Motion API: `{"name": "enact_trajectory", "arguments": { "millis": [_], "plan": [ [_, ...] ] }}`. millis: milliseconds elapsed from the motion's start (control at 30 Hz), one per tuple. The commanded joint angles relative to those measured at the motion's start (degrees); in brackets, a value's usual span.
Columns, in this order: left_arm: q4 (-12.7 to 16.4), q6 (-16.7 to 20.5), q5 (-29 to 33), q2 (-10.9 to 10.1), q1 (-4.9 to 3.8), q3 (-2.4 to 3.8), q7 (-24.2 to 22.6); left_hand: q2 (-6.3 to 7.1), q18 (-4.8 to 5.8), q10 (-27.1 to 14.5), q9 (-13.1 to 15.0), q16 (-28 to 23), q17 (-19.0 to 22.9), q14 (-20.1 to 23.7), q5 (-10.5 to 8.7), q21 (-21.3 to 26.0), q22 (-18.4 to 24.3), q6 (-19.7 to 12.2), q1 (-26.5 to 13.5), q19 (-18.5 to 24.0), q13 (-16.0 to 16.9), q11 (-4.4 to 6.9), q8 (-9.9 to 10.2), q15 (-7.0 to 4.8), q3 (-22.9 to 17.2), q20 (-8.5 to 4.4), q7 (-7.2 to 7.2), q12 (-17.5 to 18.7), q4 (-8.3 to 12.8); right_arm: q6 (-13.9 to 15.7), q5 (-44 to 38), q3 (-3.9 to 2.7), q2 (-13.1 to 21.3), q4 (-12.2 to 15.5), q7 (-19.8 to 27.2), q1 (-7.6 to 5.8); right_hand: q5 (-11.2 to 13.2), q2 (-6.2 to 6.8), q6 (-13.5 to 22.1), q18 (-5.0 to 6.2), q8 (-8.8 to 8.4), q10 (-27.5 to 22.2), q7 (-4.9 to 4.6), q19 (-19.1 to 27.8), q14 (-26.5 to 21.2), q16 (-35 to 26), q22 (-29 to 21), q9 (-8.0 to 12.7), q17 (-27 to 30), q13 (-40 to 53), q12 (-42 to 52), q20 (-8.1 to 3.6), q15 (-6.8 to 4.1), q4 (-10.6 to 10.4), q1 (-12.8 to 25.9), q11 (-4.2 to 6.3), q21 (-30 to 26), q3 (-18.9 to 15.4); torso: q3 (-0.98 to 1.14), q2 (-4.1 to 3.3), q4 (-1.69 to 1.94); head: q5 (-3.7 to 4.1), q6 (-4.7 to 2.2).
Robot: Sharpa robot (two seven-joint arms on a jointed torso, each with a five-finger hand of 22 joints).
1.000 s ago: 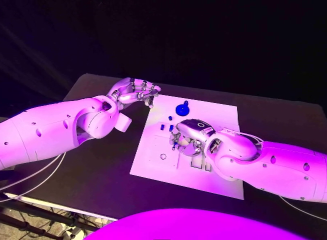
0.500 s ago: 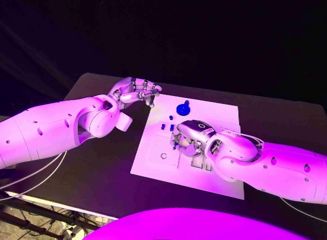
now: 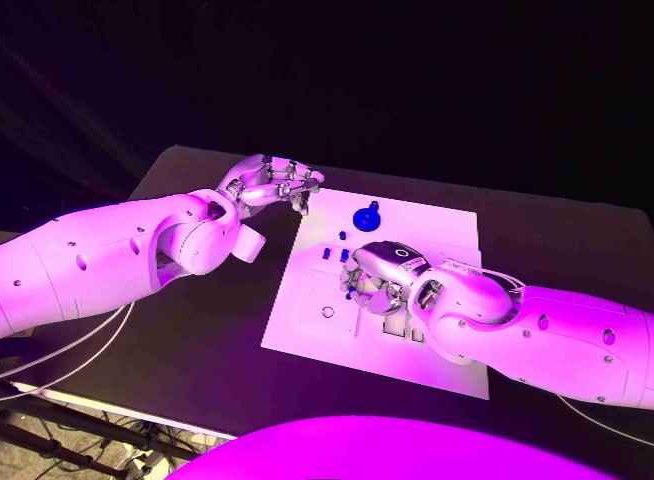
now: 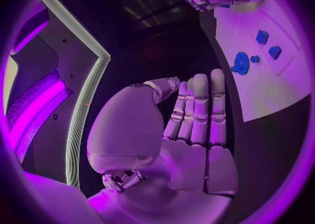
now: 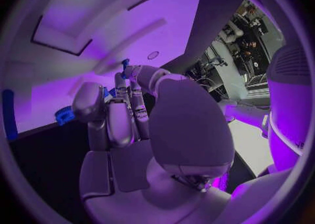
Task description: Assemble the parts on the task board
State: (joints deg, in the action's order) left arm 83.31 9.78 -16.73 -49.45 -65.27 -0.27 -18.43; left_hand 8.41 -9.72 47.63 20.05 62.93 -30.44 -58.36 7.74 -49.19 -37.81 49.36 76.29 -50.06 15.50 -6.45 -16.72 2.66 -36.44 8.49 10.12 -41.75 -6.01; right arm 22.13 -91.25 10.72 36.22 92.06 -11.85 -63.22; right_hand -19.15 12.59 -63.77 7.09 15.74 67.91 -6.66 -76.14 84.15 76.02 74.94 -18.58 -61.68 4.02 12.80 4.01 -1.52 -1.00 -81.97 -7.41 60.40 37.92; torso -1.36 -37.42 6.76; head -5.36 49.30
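Note:
The white task board (image 3: 428, 345) lies in the middle of the table. A blue gear (image 3: 366, 215) sits near its far edge, with small blue parts (image 3: 327, 254) just in front of it. My right hand (image 3: 382, 275) hovers low over the board's middle, and its fingertips pinch a small blue part (image 5: 125, 66). My left hand (image 3: 270, 184) hangs over the table off the board's far left corner, holding nothing, its fingers (image 4: 199, 106) side by side. The left wrist view also takes in the gear (image 4: 241, 62) and two blue square parts (image 4: 262, 36).
A small ring mark (image 3: 327, 312) shows on the board's near left part, and slots to the right of it. The black table (image 3: 183, 340) runs bare to the left of the board and at the far right (image 3: 558, 240). A blue bar (image 5: 8, 114) stands at the rim of the right wrist view.

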Motion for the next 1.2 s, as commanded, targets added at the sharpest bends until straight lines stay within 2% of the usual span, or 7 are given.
{"name": "enact_trajectory", "arguments": {
  "millis": [33,300,600,867,900,1000,1200],
  "plan": [
    [0.06,-0.89,-0.09,0.1,-0.02,0.05,-0.2,-0.16,-0.79,0.28,-0.05,-0.35,0.07,-0.21,0.05,0.34,0.1,-0.08,0.05,-0.52,-0.09,-0.02,0.17,0.06,0.29,0.0,0.07,0.23,-0.03,-0.69,-0.75,0.01,-0.18,-0.12,0.05,0.12,-0.19,-0.59,0.09,-0.95,0.04,4.91,-0.35,-0.2,0.75,0.26,4.23,-0.08,0.06,1.17,0.3,-0.04,-0.26,0.14,0.24,4.56,-0.15,0.35,-0.02,-0.03,0.0,-0.04,0.05],
    [0.08,-0.94,-0.09,0.07,-0.02,0.05,-0.13,-0.15,-0.79,0.29,-0.07,-0.4,0.09,-0.21,0.05,0.44,0.16,-0.09,0.02,-0.53,-0.14,-0.01,0.19,0.06,0.35,0.01,0.06,0.25,-0.11,-3.5,-2.13,0.03,-0.56,-0.39,-1.16,0.21,-0.19,-0.6,0.15,-0.88,0.0,4.86,-0.38,-0.04,0.69,0.11,4.13,-0.09,0.39,1.17,0.22,-0.03,-0.24,0.21,0.33,4.53,-0.49,0.39,-0.06,0.01,0.0,-0.01,0.07],
    [-0.03,-0.89,-0.09,0.05,-0.02,0.05,-0.14,-0.15,-0.79,0.3,-0.09,-0.42,0.09,-0.21,0.06,0.48,0.2,-0.1,0.01,-0.54,-0.17,-0.01,0.2,0.06,0.37,0.01,0.06,0.26,-0.15,-3.77,-3.32,0.15,-0.9,-0.07,-1.18,0.42,-0.08,-0.42,0.32,-0.82,-0.06,4.72,-0.48,0.21,0.62,0.04,4.07,-0.16,0.55,1.19,-0.07,0.05,-0.14,0.43,0.95,4.43,-0.91,0.27,-0.07,0.01,0.03,0.21,0.02],
    [-0.01,-0.76,-0.09,-0.02,-0.02,0.05,-0.15,-0.15,-0.79,0.3,-0.09,-0.42,0.09,-0.21,0.06,0.48,0.2,-0.1,0.01,-0.54,-0.17,-0.01,0.2,0.06,0.37,0.01,0.06,0.26,-0.15,-1.0,-3.48,0.18,-0.73,0.2,-1.44,0.49,-0.05,-0.2,0.89,-0.77,-0.26,4.18,-0.67,0.42,0.61,0.09,4.03,-0.26,0.57,1.18,-0.68,0.22,0.01,0.77,1.92,4.26,-1.31,-0.2,-0.06,0.07,-0.03,0.69,-0.11],
    [-0.02,-0.76,-0.09,-0.03,-0.02,0.05,-0.13,-0.15,-0.79,0.3,-0.09,-0.42,0.09,-0.21,0.06,0.48,0.2,-0.1,0.01,-0.54,-0.17,-0.01,0.2,0.06,0.37,0.01,0.06,0.26,-0.15,-0.42,-3.48,0.19,-0.7,0.21,-1.58,0.49,-0.14,-0.32,2.23,-0.65,-1.03,2.64,-1.24,0.84,0.4,-0.25,3.81,-0.02,1.24,0.87,-1.72,0.4,0.39,1.15,2.01,3.71,-2.14,0.05,-0.07,0.08,-0.03,0.66,-0.13],
    [-0.04,-0.75,-0.09,-0.04,-0.02,0.05,-0.11,-0.16,-0.79,0.32,-0.11,-0.45,0.1,-0.21,0.06,0.54,0.24,-0.13,-0.02,-0.55,-0.2,-0.02,0.23,0.06,0.4,0.02,0.07,0.28,-0.23,0.95,-3.42,0.19,-0.61,0.25,-1.79,0.49,-0.11,-0.14,3.29,-0.55,-1.68,0.42,-1.92,1.36,0.19,-0.49,3.68,0.11,1.72,0.32,-3.35,0.97,1.1,1.63,2.6,2.84,-3.0,0.09,-0.01,0.03,0.0,0.65,-0.2],
    [-0.06,-0.76,-0.09,-0.03,-0.02,0.05,-0.12,-0.16,-0.79,0.32,-0.11,-0.45,0.1,-0.21,0.06,0.54,0.24,-0.13,-0.02,-0.55,-0.2,-0.02,0.23,0.06,0.4,0.02,0.07,0.28,-0.23,2.99,-3.0,0.19,-0.45,0.5,-1.56,0.49,-0.09,0.62,4.42,-0.32,-2.3,-2.54,-2.61,2.04,-0.06,-0.7,3.35,0.2,2.3,-0.29,-5.14,1.76,1.93,1.76,3.83,1.87,-4.32,-0.15,-0.03,0.0,-0.06,0.78,-0.44]
  ]
}}
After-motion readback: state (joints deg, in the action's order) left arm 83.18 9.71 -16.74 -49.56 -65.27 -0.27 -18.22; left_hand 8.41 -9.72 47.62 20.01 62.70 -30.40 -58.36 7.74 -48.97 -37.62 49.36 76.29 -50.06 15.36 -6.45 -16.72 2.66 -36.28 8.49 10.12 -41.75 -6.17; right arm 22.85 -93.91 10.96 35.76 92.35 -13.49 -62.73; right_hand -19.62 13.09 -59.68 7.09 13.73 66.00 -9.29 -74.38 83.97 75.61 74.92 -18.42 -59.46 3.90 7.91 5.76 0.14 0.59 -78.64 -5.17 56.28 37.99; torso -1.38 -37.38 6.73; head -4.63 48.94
